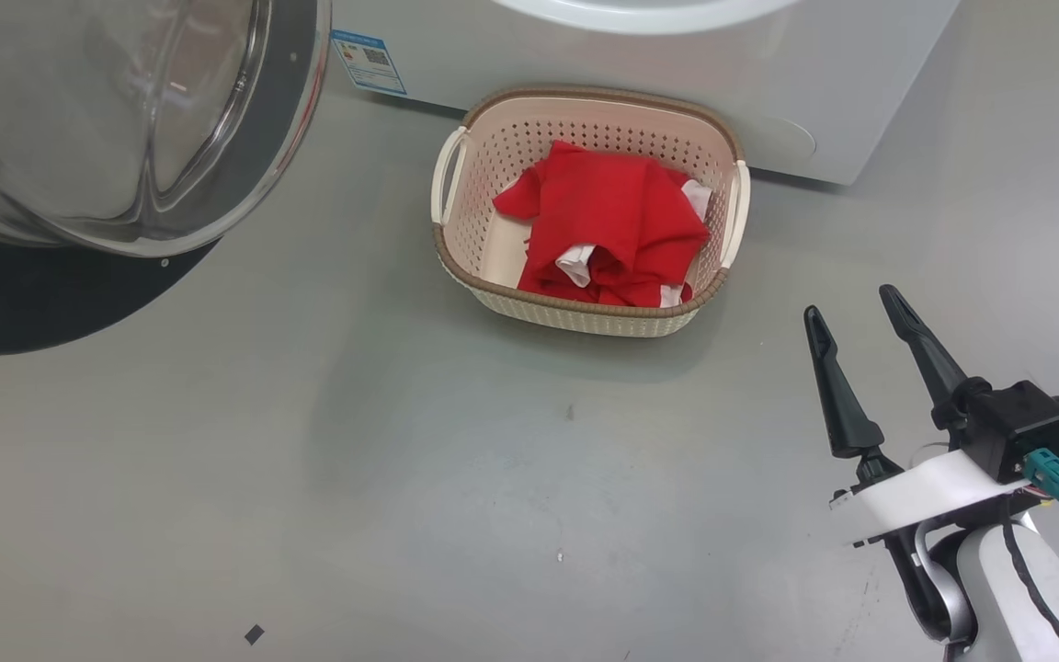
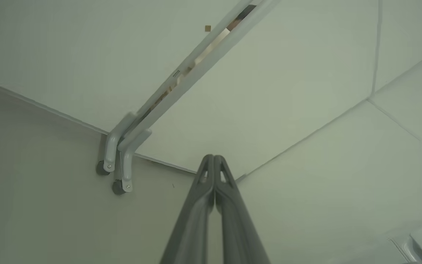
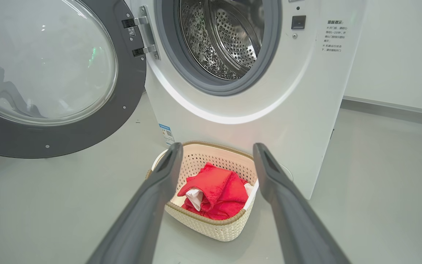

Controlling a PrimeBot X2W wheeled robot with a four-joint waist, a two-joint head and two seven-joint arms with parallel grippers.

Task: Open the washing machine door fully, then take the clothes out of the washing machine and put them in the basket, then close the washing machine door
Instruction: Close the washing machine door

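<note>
- clothes (image 1: 612,230) in basket (image 1: 585,317), in front of washing machine (image 1: 677,74).
- washing machine door (image 1: 116,138) wide open, left of basket; prob left arm's job.
- right gripper (image 1: 849,303) right of basket, jaws apart, empty; left gripper (image 2: 214,157) pinched closed.

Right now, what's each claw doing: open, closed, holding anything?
Left claw: closed, holding nothing.
Right claw: open, holding nothing.
</note>
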